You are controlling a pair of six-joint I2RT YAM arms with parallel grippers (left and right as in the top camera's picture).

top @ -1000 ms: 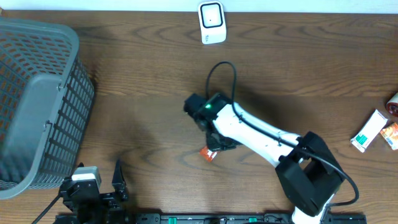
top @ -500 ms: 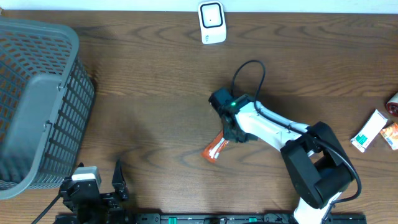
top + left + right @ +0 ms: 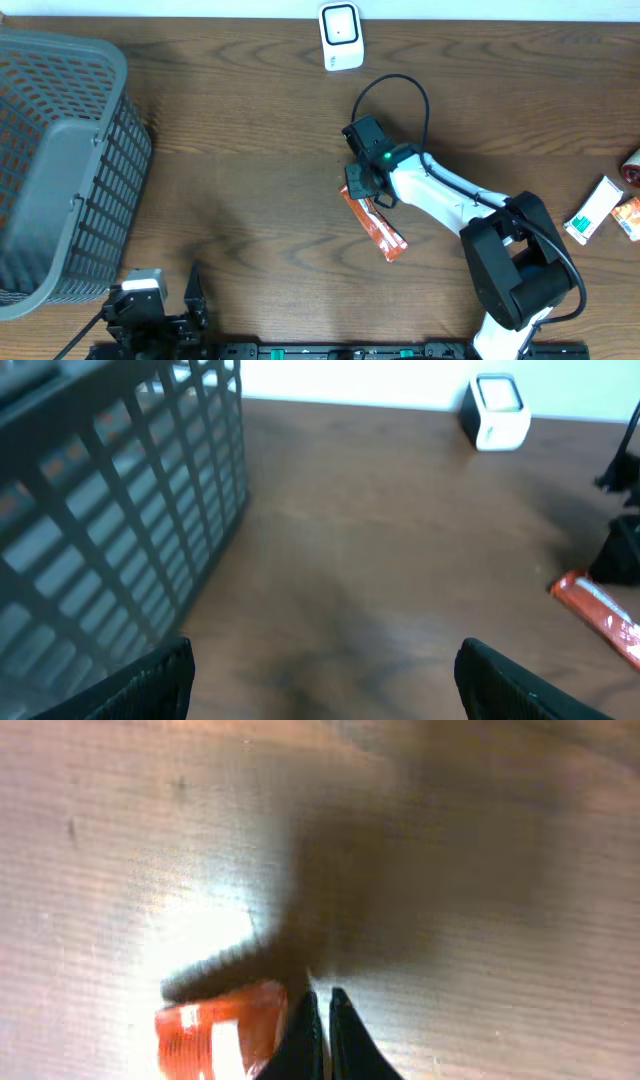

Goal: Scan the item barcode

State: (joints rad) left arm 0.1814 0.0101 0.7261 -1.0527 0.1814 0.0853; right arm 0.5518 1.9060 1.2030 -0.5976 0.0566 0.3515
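Note:
The item is a long orange packet (image 3: 378, 226) lying slantwise at mid-table, also seen in the left wrist view (image 3: 598, 614). My right gripper (image 3: 361, 186) is shut at the packet's upper end. In the right wrist view its fingertips (image 3: 322, 1020) are pressed together, with the packet's orange end (image 3: 220, 1030) against the left finger, so it seems pinched by a thin edge. The white barcode scanner (image 3: 341, 37) stands at the table's far edge, well beyond the packet. My left gripper (image 3: 170, 300) is open and empty at the front left, its fingers (image 3: 150, 680) wide apart.
A grey mesh basket (image 3: 60, 160) fills the left side and looms close in the left wrist view (image 3: 110, 500). At the right edge lie a white box (image 3: 592, 212), a small orange pack (image 3: 628, 218) and a red object (image 3: 632, 165).
The right gripper has moved toward the scanner. The orange packet came with it and swung from pointing lower-left to pointing lower-right. The left arm stayed put.

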